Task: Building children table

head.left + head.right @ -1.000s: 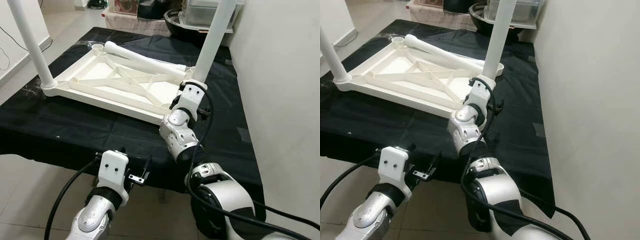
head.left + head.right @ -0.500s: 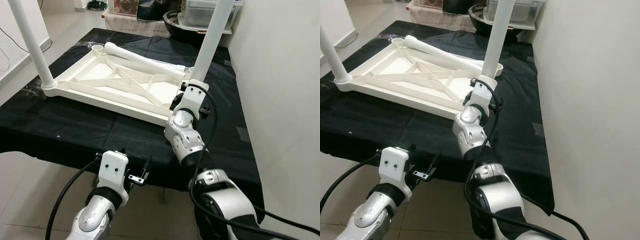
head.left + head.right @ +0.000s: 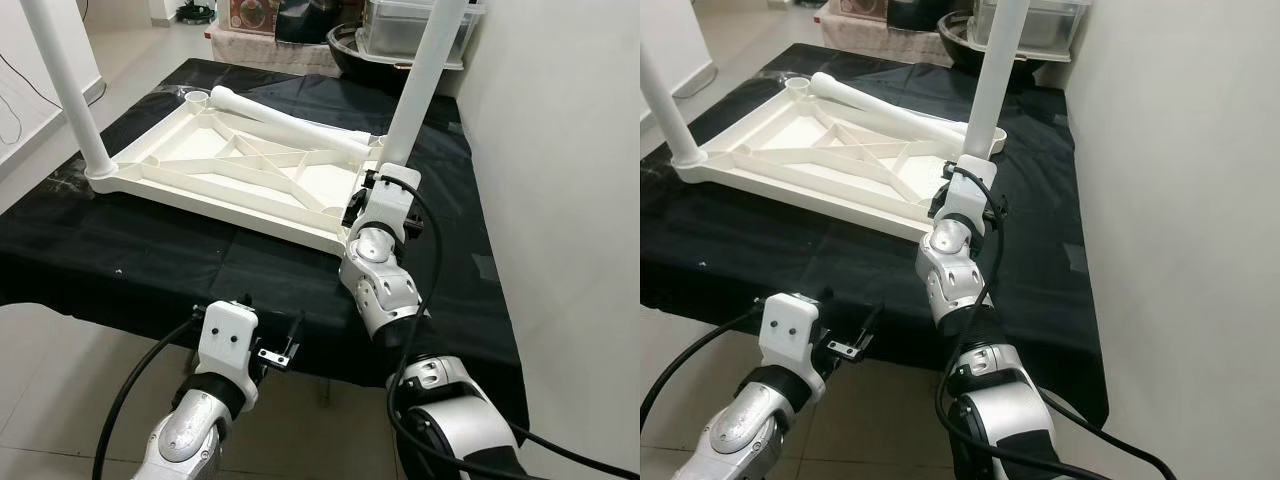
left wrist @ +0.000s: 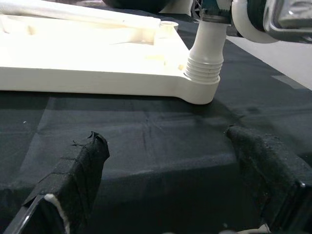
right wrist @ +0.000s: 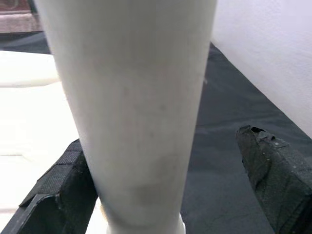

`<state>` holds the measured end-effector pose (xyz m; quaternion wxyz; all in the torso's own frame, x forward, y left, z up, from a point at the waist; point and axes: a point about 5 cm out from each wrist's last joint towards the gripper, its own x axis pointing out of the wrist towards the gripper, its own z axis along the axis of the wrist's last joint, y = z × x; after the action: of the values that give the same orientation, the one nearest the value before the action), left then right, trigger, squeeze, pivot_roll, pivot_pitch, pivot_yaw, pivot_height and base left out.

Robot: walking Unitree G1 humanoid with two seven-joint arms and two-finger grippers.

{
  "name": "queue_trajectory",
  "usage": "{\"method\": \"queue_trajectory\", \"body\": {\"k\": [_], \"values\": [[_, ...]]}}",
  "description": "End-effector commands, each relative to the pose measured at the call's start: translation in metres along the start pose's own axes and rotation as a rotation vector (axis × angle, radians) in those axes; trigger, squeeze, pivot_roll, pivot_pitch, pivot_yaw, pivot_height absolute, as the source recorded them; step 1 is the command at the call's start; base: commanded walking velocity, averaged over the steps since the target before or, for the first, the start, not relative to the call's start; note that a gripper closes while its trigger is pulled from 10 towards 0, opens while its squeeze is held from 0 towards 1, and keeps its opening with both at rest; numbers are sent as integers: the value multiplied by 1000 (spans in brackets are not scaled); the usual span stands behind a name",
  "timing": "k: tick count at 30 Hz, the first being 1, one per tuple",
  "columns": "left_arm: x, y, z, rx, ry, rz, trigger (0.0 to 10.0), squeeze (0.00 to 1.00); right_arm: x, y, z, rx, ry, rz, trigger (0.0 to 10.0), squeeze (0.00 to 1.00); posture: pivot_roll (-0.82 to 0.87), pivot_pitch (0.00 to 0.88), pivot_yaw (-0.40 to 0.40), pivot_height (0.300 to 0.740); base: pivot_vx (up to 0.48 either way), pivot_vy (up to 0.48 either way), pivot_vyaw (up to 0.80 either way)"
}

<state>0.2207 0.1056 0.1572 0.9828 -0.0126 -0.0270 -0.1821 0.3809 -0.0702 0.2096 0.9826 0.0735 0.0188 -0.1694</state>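
Right tool is spread open around upright leg of tabletop; left tool is held open in front of it.

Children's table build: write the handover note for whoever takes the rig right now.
Right gripper: jaws open around the near right leg, low by its base; one finger looks close against it, the other stands apart.
Left gripper: open, idle above the black cloth's front edge.
Tabletop lies upside down on the cloth.
Done: two legs stand upright, the second at the near left corner.
Left: a loose leg lies across the far side; the far left socket is empty.
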Motion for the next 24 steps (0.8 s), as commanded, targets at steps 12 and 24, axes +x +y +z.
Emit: {"method": "queue_trajectory", "body": {"k": [12,24], "values": [[1,3,-6,15,18,3,10000,0,-20,7,-29,-25,128,151,10000,0,87,97,-88,740,0,0,0],[1,7,-8,24,20,7,10000,0,-29,-10,-37,-77,163,192,10000,0,85,84,-83,740,0,0,0]]}}
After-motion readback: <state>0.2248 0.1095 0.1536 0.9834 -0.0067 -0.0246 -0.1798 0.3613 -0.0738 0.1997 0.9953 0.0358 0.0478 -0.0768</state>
